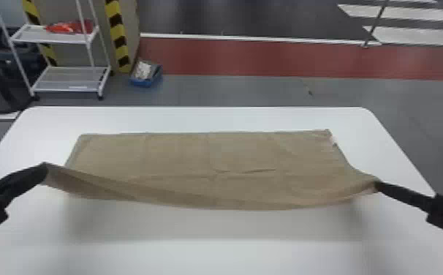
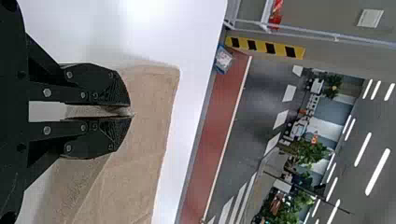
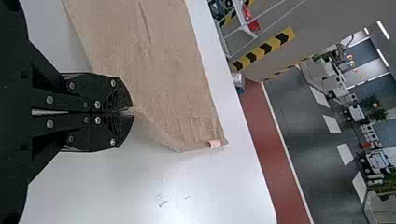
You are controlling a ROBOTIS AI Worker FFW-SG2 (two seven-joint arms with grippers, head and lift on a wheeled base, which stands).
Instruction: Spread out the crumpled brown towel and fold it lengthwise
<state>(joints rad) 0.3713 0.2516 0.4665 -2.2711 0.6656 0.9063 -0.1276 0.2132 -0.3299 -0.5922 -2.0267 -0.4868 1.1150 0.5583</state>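
Below, white table (image 1: 195, 119); beyond, floor (image 1: 250, 91).

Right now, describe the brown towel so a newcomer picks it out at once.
Start with the big white table. Across it stretches the brown towel, far edge lying flat, near edge raised and sagging between the left tool and the right tool. Unlike the black tools, it is broad, soft cloth with a small pale tag near its far right corner.
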